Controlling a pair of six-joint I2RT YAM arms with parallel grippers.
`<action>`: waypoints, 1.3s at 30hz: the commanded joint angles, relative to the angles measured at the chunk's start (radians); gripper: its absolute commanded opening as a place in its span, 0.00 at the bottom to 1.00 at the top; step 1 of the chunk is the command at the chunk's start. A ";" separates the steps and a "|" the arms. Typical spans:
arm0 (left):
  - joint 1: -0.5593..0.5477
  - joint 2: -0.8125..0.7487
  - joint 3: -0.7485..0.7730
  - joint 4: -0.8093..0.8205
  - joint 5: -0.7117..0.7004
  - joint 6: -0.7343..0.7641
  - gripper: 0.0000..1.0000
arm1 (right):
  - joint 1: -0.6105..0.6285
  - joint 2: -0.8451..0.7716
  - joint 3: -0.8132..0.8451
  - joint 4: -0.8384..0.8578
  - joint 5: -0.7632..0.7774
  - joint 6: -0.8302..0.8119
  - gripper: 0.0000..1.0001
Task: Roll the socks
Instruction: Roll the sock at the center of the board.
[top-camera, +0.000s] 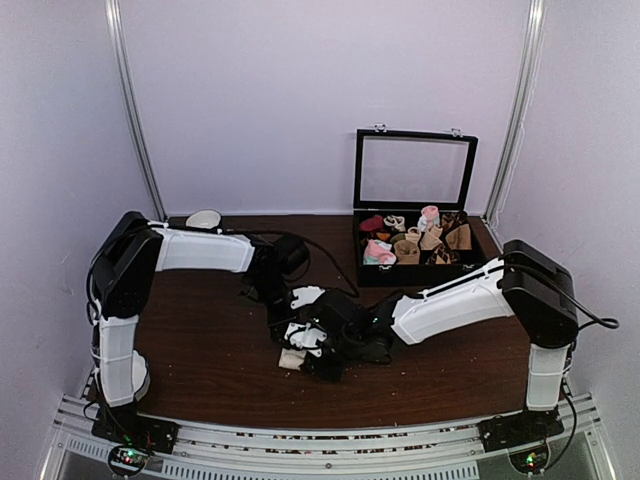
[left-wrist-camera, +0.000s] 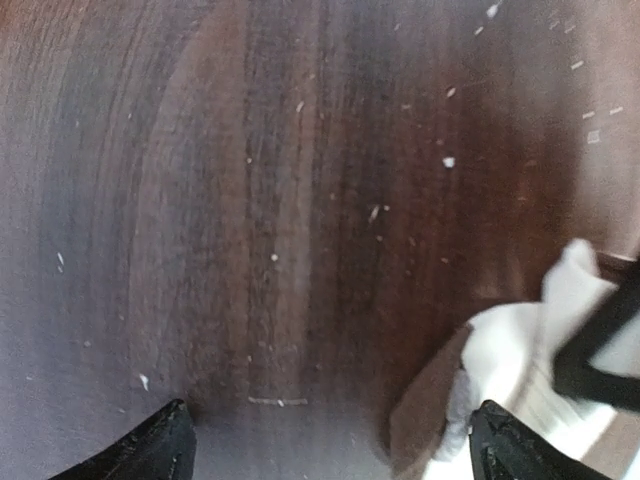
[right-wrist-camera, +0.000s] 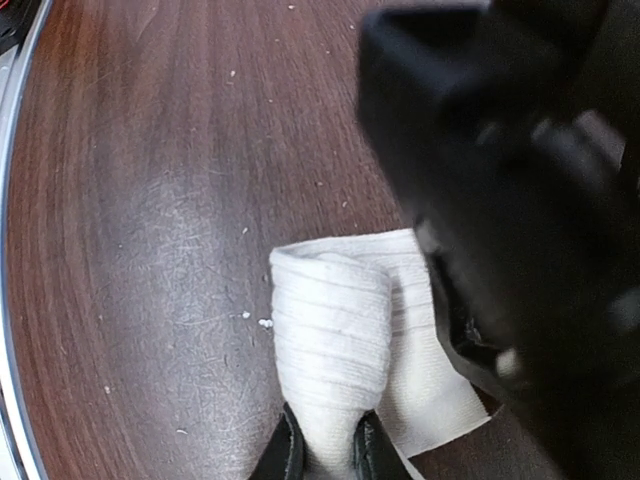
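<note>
Seen from above, two white-and-black arms reached inward over a dark wood table (top-camera: 200, 350), meeting just toward 6 o'clock of its middle; the socks (top-camera: 296, 352) lay there as a small pale bundle, partly hidden by both wrists; the left gripper (top-camera: 285, 318) hung at the bundle's 12 o'clock, the right gripper (top-camera: 322, 362) at its 3 o'clock. In the right wrist view the right gripper (right-wrist-camera: 328, 455) was clenched on the socks (right-wrist-camera: 335, 340), its two dark fingers (right-wrist-camera: 290, 452) pinching the narrow end of a whitish ribbed roll that rested on a flat strip of the same cloth; a blurred black shape filled the 2 o'clock corner. In the left wrist view the left gripper (left-wrist-camera: 330, 455) stood released, jaws wide apart over bare wood, with the socks (left-wrist-camera: 510, 350) at 4 o'clock beside its right finger. An open black box (top-camera: 420, 275) of assorted socks sat at the table's 2 o'clock corner.
</note>
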 joint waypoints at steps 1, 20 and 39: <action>-0.058 0.047 -0.098 0.102 -0.254 0.015 0.98 | 0.028 0.049 -0.004 -0.136 0.070 0.096 0.00; -0.065 0.025 -0.017 0.118 0.016 0.036 0.98 | 0.030 0.198 0.125 -0.254 -0.138 0.257 0.00; 0.176 -0.278 0.063 0.118 0.067 -0.013 0.98 | -0.012 0.306 0.146 -0.336 -0.235 0.347 0.00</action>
